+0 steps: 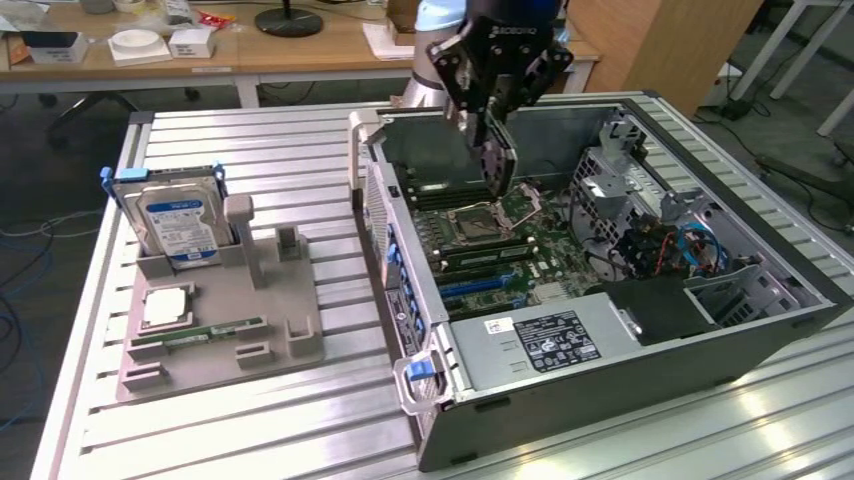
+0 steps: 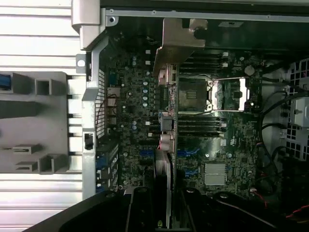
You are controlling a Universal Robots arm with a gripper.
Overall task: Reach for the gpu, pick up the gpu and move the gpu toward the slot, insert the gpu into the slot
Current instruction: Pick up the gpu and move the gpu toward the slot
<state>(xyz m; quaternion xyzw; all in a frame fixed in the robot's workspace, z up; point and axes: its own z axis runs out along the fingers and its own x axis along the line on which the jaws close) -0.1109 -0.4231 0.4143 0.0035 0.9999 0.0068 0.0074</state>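
Note:
My gripper (image 1: 490, 112) hangs over the open computer case (image 1: 441, 400), shut on the gpu (image 1: 498, 160). The dark card hangs on edge, lifted above the green motherboard (image 1: 534, 262) near the CPU socket (image 1: 477, 216). In the wrist view the gpu (image 2: 169, 121) appears edge-on, its silvery bracket (image 2: 179, 41) at the far end, and my gripper (image 2: 166, 215) clamps the near end between two black fingers (image 2: 140, 210). Blue connector strips, the slot (image 1: 470, 285) among them, lie on the board nearer the case front. Blue strips (image 2: 186, 153) also flank the card, which hovers apart from them.
A grey fixture (image 1: 227, 330) on the exterior view's left holds a hard drive (image 1: 180, 222), a square chip (image 1: 167, 306) and a green memory stick (image 1: 200, 332). The case walls, a drive cage (image 1: 627, 185), cables (image 1: 667, 250) and the power supply (image 1: 567, 340) crowd the board.

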